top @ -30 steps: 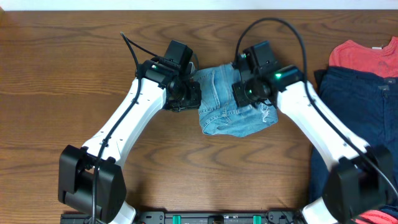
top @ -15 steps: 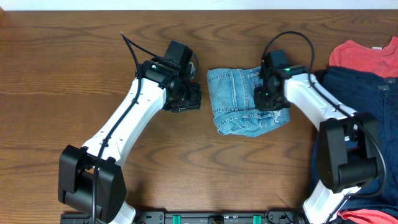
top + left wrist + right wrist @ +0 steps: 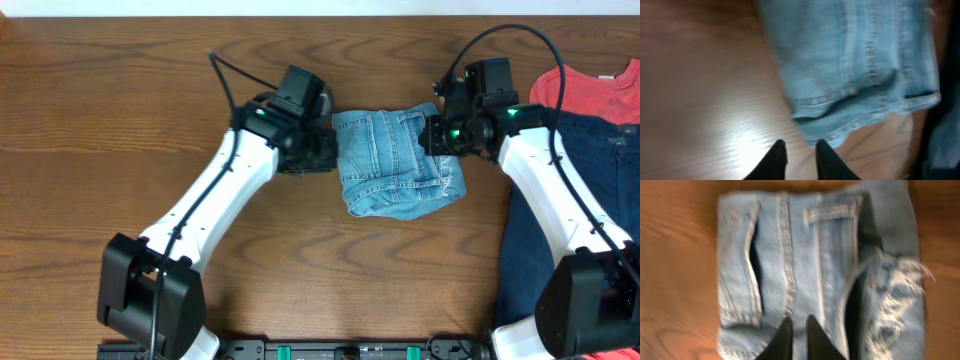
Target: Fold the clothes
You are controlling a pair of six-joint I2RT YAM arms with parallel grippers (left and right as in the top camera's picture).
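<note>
A: Your jeans (image 3: 395,165) lie folded into a small bundle on the wooden table (image 3: 120,120). They sit between your two arms, toward the far side.

B: Agreed. In your right wrist view you can see a frayed hem (image 3: 895,295) along one edge of the bundle. A stitched pocket (image 3: 737,275) shows along the opposite edge.

A: Your left gripper (image 3: 322,152) sits just beside the bundle's left edge. In your left wrist view its fingers stand a little apart, released. Pale wood shows between them, and the denim's corner lies just past the tips.

B: Your right gripper (image 3: 437,135) is at the bundle's far right corner. Its fingers are clenched almost together over the denim, with only a sliver between them. From these views you can tell that no cloth is pinched.

A: Off to the right, a red garment (image 3: 590,90) lies toward the far edge of the table. A dark blue garment (image 3: 580,180) spreads out nearer to you, and your right arm passes over it. Both are apart from the jeans.
</note>
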